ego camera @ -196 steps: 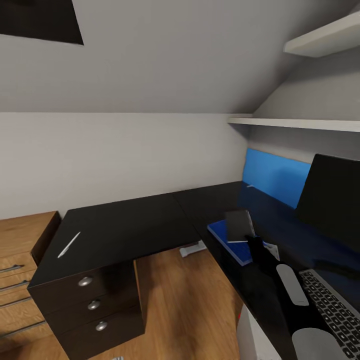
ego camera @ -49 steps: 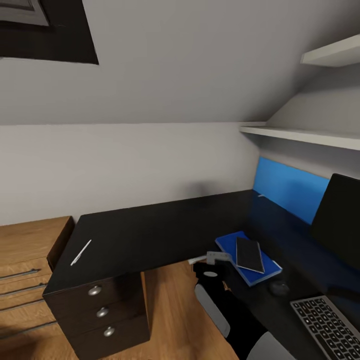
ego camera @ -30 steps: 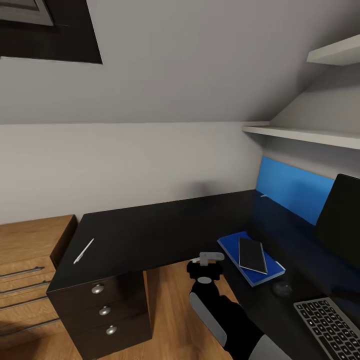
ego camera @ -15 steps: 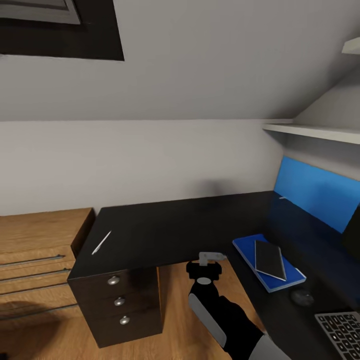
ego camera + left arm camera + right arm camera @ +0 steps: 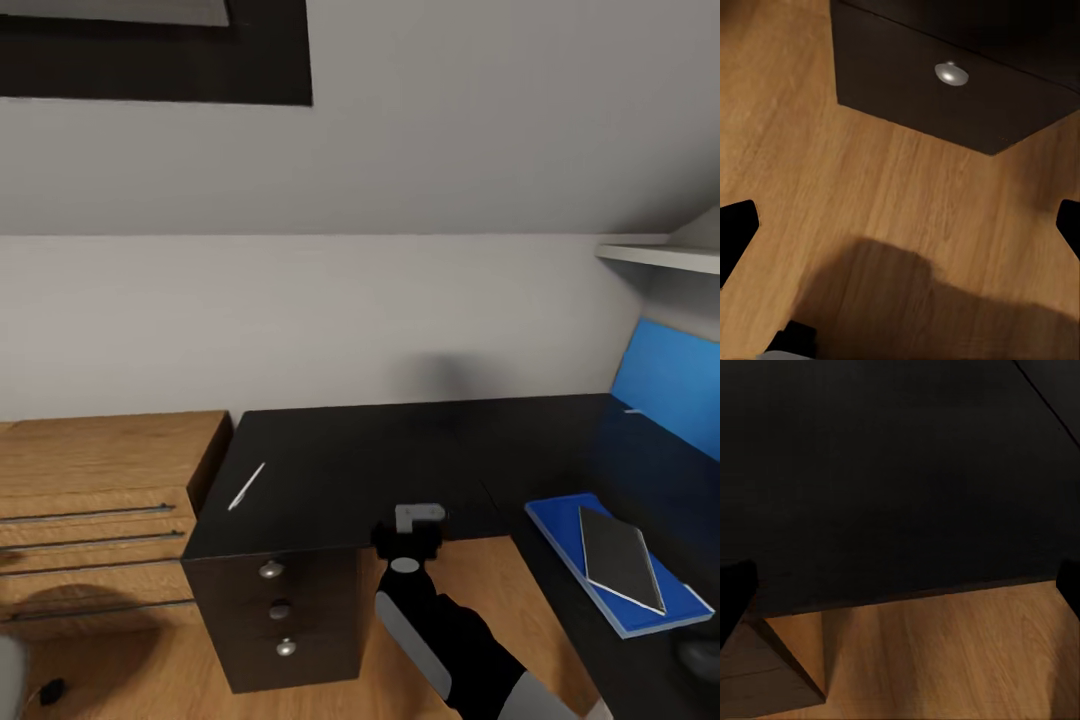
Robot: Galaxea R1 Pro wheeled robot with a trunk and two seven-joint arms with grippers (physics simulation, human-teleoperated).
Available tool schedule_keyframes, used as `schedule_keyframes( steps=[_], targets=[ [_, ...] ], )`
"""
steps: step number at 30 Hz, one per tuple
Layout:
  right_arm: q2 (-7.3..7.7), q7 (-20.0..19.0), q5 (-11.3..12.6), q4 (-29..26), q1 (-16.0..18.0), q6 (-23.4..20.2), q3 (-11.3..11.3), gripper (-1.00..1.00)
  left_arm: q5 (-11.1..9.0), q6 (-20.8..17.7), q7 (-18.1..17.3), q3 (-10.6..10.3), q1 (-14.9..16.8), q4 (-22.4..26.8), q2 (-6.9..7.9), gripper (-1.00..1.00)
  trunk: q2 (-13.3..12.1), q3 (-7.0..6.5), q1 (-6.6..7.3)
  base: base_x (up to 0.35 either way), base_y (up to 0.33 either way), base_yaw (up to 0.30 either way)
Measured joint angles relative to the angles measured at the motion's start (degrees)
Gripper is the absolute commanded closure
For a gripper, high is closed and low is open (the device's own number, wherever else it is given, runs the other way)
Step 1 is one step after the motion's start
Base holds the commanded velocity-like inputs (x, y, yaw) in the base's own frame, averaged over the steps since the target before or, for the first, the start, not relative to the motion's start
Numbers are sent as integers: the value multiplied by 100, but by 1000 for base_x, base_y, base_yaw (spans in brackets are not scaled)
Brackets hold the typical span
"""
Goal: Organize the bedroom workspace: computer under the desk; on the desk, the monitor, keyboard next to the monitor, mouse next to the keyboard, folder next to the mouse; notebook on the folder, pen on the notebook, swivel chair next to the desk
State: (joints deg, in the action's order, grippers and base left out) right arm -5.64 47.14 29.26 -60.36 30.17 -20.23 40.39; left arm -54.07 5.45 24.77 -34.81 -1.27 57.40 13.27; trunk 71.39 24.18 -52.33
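Closest to me, my right arm reaches forward with the right gripper at the near edge of the desk. In its wrist view the fingertips sit wide at both margins, so the jaws are spread and hold nothing, which I judge suits a reach for the pen. The left gripper hangs low over the wood floor, fingers likewise apart and empty, facing the drawer unit. Further right, the blue folder lies flat on the glossy black top with the dark notebook stacked on it. Further left, the thin white pen rests alone, well apart from the stack.
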Motion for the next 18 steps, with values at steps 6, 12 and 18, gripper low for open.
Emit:
schedule_keyframes(
  steps=[6, 12, 18],
  targets=[
    [-1, 0, -167, 10, 0, 0, 8, -100, 1, 3, 7, -1, 0, -1, -4, -100, 1, 35, -2, 16, 14, 205],
    [-8, -3, -181, 62, 0, 93, 148, -100, 1, 11, 8, -2, 0, 13, -1, -100, 1, 70, -2, 2, 2, 205],
    [-9, 0, -183, 111, 0, 315, 411, -100, 40, 35, 9, -8, 1, 229, 21, -100, 1, 107, -2, 0, 0, 205]
  ],
)
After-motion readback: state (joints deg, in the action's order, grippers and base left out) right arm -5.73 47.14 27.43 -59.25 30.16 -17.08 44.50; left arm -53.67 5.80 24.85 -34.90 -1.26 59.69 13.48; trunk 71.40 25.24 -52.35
